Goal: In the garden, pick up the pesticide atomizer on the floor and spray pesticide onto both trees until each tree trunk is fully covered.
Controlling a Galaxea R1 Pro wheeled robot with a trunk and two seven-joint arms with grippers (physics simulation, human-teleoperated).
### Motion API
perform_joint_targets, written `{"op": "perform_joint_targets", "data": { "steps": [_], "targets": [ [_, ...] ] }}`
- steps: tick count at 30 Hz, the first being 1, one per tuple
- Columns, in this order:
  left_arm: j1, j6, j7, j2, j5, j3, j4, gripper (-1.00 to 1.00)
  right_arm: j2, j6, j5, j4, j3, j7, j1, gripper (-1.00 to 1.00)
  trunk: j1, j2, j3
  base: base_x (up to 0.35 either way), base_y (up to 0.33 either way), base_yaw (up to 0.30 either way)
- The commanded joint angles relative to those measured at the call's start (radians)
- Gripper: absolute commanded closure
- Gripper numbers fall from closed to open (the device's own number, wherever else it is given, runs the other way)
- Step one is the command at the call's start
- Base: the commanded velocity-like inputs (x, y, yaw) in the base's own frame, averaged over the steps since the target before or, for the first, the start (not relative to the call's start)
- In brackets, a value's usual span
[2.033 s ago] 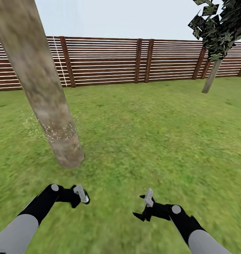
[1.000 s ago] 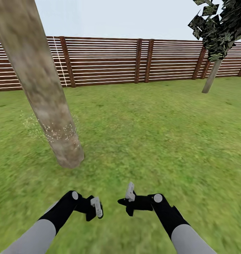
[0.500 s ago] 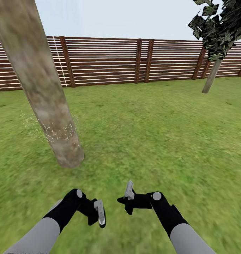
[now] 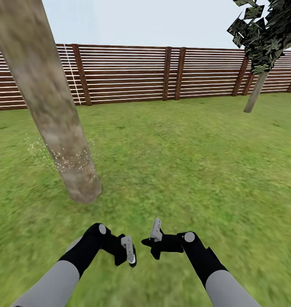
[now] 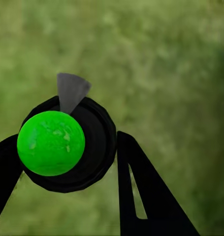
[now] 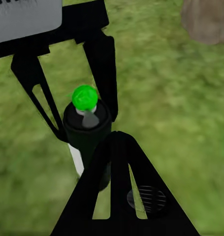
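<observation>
The left pincer point(image 4: 129, 254) hangs low over the grass of the garden point(image 4: 183, 149), its fingers closed around the pesticide atomizer point(image 5: 67, 145), a black can with a bright green ball on top and a grey nozzle. In the left wrist view the can sits between the two black fingers point(image 5: 141, 191), touching both. In the right wrist view the same can stands upright in the left pincer's grip, above the lawn.

The right pincer point(image 4: 153, 244) hovers just beside the left one, its fingers closed together and holding nothing; one finger point(image 6: 116, 187) points toward the can.

To the left stands the tree trunk point(image 4: 56, 111), thick and pale, with white specks across its lower part. A brown slatted fence point(image 4: 162, 74) runs behind, and a dark bushy tree point(image 4: 264, 38) stands at far right.

Over the last two seconds both arms have drawn inward; since half a second ago the left pincer has edged closer to the right, which has stayed put.
</observation>
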Motion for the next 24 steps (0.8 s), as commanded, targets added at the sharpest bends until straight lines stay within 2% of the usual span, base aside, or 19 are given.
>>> {"op": "perform_joint_targets", "data": {
  "steps": [1, 18, 24],
  "targets": [
    [0.0, 0.012, -0.004, -0.001, -0.002, 0.0, -0.011, 1.0, 0.0, -0.009, 0.01, -0.001, -0.001, 0.001, 0.0, 1.0, 0.0, 0.0, -0.001, 0.0, 0.0, 0.0],
    [0.011, 0.012, 0.009, -0.009, -0.001, 0.006, -0.033, 1.0, 0.003, -0.009, 0.008, -0.009, 0.0, 0.001, 0.0, 1.0, 0.0, 0.0, -0.001, 0.0, 0.0, 0.0],
    [0.009, 0.009, 0.009, -0.009, 0.006, 0.006, -0.033, 1.0, 0.021, -0.009, 0.008, -0.009, 0.001, 0.001, -0.001, 1.0, 0.0, 0.0, -0.001, 0.0, 0.0, 0.0]
  ]
}}
